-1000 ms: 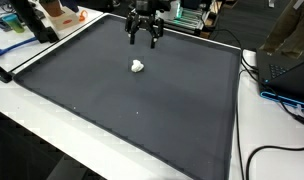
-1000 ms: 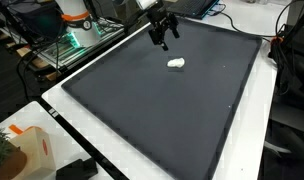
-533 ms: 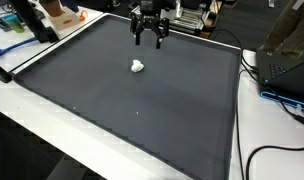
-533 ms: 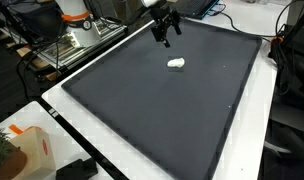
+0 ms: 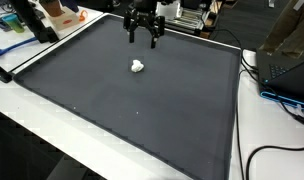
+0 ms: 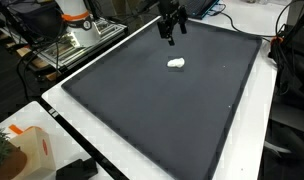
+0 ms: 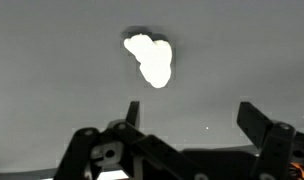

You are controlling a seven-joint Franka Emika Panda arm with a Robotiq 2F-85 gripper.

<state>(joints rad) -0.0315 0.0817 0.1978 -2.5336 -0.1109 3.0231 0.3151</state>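
A small white crumpled lump (image 5: 138, 67) lies on the dark mat (image 5: 142, 110); it also shows as the lump (image 6: 176, 64) and, in the wrist view, as the lump (image 7: 150, 59) near the top centre. My gripper (image 5: 143, 42) hangs above the mat's far edge, beyond the lump and clear of it. In an exterior view the gripper (image 6: 171, 35) is high near the back edge. From the wrist the gripper (image 7: 188, 115) stands open, with nothing between its fingers (image 7: 254, 122).
The mat covers a white table (image 5: 37, 125). Cables and a dark device (image 5: 287, 70) lie along one side. A metal rack (image 6: 77, 40) and clutter stand behind the table. An orange-and-white container (image 6: 27, 150) sits at the near corner.
The gripper has risen and moved slightly forward from the mat's far edge, toward the white lump. Its jaws stay open. The lump has not moved.
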